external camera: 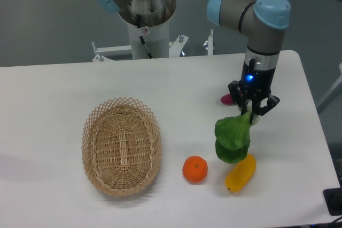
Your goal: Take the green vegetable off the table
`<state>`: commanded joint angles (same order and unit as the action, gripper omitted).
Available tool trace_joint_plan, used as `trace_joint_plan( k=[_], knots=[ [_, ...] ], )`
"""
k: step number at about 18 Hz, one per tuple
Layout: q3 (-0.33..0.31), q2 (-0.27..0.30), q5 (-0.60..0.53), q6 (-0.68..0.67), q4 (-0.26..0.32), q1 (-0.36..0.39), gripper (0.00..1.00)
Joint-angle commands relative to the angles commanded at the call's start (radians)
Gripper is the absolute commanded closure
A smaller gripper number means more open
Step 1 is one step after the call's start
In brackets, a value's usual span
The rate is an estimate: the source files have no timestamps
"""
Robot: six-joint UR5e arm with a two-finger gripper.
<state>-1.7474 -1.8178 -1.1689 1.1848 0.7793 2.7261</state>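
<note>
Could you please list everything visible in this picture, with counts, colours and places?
green vegetable: one, dark green leaves, pale stem, hanging from the hand, right of centre
orange: one, orange, front centre of the table
yellow vegetable: one, yellow, oblong, right of the orange
purple vegetable: one, purplish-pink, mostly hidden behind the hand
wicker basket: one, tan, oval, left of centre, nothing inside
table: one, white
robot arms: two, grey with blue caps, right rear and left rear
hand: one, black, shut on the vegetable's stem

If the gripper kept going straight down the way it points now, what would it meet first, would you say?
The gripper points down and is shut on the green vegetable, which hangs below it. Going on down, the leaf would probably press onto the table first, perhaps brushing the yellow vegetable; depth is unclear.
</note>
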Motion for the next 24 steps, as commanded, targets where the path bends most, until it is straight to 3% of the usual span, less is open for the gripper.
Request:
trace_joint_plan(
  k=[5, 24],
  knots=[
    [0.055, -0.014, -0.002, -0.157, -0.009, -0.071, 0.81],
    [0.058, -0.025, -0.003, -0.143, -0.014, -0.106, 0.78]
  ],
)
